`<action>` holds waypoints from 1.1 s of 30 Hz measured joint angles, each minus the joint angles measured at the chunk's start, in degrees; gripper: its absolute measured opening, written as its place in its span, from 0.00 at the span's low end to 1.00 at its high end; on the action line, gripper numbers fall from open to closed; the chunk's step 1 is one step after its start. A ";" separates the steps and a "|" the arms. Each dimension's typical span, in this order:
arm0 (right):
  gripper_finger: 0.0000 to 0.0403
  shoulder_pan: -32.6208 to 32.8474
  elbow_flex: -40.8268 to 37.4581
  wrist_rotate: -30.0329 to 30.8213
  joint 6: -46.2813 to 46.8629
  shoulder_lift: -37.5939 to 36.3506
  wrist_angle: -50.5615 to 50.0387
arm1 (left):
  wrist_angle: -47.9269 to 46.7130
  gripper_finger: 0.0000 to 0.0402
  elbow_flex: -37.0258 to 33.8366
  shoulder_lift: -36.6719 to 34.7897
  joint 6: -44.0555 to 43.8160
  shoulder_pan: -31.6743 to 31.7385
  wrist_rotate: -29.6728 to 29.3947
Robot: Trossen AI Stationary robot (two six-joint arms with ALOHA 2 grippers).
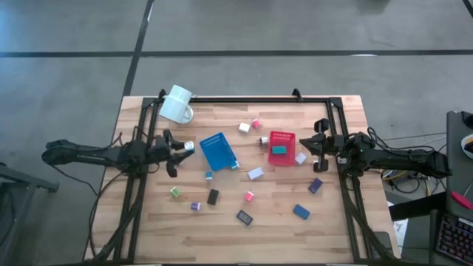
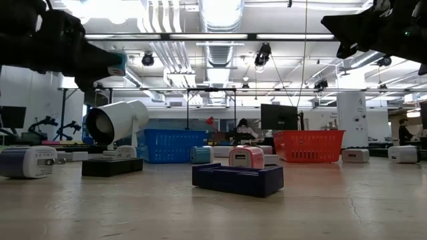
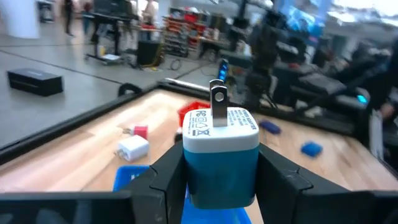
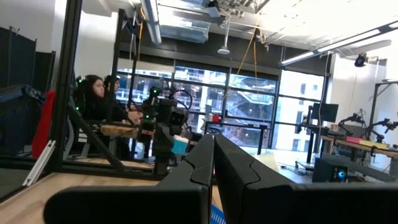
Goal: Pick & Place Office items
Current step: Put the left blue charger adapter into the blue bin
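Jaws of our left gripper (image 3: 221, 177) clench a teal-and-white charger plug (image 3: 221, 152); our right gripper (image 4: 213, 163) waits clenched at the worktop's (image 1: 222, 229) three o'clock.

The teal-and-white charger's (image 3: 221, 155) lower end is visible between the left gripper's (image 3: 221, 186) fingers (image 3: 163, 180), above the frame's bottom edge.

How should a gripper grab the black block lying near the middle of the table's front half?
Judging from above, the black block lies flat, longer one way. Come straight down and pinch across its short sides; the purple-and-white cube sits close on one side, so keep fingers clear there.
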 joint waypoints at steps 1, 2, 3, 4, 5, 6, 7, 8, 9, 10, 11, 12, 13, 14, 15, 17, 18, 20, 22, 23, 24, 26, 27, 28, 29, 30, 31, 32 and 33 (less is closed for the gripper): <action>0.02 0.00 0.00 0.01 -0.03 0.00 0.00 | -0.44 0.37 0.89 0.00 -0.78 0.20 -0.76; 0.02 0.00 0.00 0.06 -0.08 0.00 0.00 | -1.29 0.37 2.02 -0.01 -1.48 0.42 -1.22; 0.02 0.00 0.01 0.17 -0.18 0.00 0.00 | -2.48 0.37 3.30 0.22 -1.85 0.61 -1.38; 0.02 0.00 0.00 0.36 -0.16 0.00 0.00 | -3.71 0.37 4.56 0.61 -1.84 0.70 -1.40; 0.02 -0.02 0.02 0.62 -0.15 0.00 0.00 | -5.03 0.37 5.72 0.99 -1.49 0.74 -1.40; 0.02 -0.02 0.00 0.78 -0.15 0.00 0.00 | -6.34 0.37 6.86 1.38 -0.75 0.74 -1.39; 0.02 -0.02 0.00 0.81 -0.13 0.00 0.00 | -7.53 0.37 7.96 1.79 -0.07 0.74 -1.39; 0.02 -0.02 0.00 0.81 -0.09 0.00 -0.02 | -8.49 0.37 8.99 2.21 0.51 0.74 -1.40; 0.02 -0.02 0.00 0.81 -0.09 0.00 -0.02 | -9.43 0.37 9.95 2.63 0.84 0.74 -1.41; 0.02 -0.02 0.00 0.81 -0.09 0.00 -0.02 | -10.16 0.37 10.73 3.06 1.10 0.74 -1.39; 0.02 -0.02 0.02 0.83 -0.09 0.00 -0.02 | -10.61 0.37 11.38 3.53 1.39 0.74 -1.43; 0.02 -0.02 0.00 0.83 -0.09 0.00 -0.02 | -10.70 0.37 11.87 4.01 1.71 0.74 -1.44; 0.02 -0.02 0.01 0.83 -0.04 0.00 -0.02 | -10.77 0.37 12.32 4.48 1.93 0.74 -1.46; 0.02 -0.02 0.00 0.83 0.01 0.00 -0.02 | -10.78 0.37 12.77 5.00 2.04 0.75 -1.53; 0.02 -0.02 0.00 0.83 0.02 0.00 -0.02 | -10.78 0.37 13.16 5.53 2.08 0.80 -1.54; 0.02 -0.02 0.00 0.85 0.03 0.00 -0.02 | -10.84 0.37 13.73 6.59 2.08 0.89 -1.54; 0.02 -0.02 0.00 0.85 0.03 0.00 -0.02 | -11.06 0.37 13.98 7.10 2.08 0.89 -1.54; 0.02 -0.02 0.00 0.85 0.03 0.00 -0.02 | -11.08 0.37 14.34 8.17 2.08 0.89 -1.54; 0.02 -0.02 0.00 0.85 0.02 0.00 -0.02 | -11.08 0.37 14.56 9.10 2.08 0.92 -1.54; 0.02 -0.02 0.00 0.85 0.01 0.01 -0.02 | -11.11 0.37 14.66 9.57 2.08 0.93 -1.53; 0.02 -0.02 0.00 0.85 0.01 0.00 -0.02 | -11.11 0.37 14.75 10.05 2.08 0.95 -1.53; 0.02 -0.02 0.00 0.85 0.01 0.00 -0.02 | -11.09 0.37 14.79 10.81 2.09 1.02 -1.53; 0.02 -0.02 0.00 0.87 0.01 0.02 -0.02 | -11.09 0.37 14.85 11.16 2.08 1.10 -1.52; 0.02 -0.02 0.00 0.87 0.01 0.02 -0.03 | -11.05 0.37 14.90 11.50 2.08 1.22 -1.51; 0.02 -0.02 0.00 0.87 0.01 0.00 -0.02 | -11.06 0.37 14.90 11.76 2.08 1.35 -1.51; 0.02 -0.02 0.00 0.87 0.01 0.00 -0.02 | -11.07 0.37 14.90 12.01 2.06 1.48 -1.51; 0.02 -0.02 0.00 0.88 0.01 0.01 -0.04 | -11.06 0.37 14.90 12.29 2.06 1.62 -1.52; 0.02 -0.02 0.00 0.89 0.01 0.02 -0.04 | -11.06 0.37 14.90 12.52 2.04 1.71 -1.52; 0.02 -0.02 0.00 0.90 0.01 0.01 -0.04 | -11.06 0.37 14.90 12.71 1.93 1.75 -1.50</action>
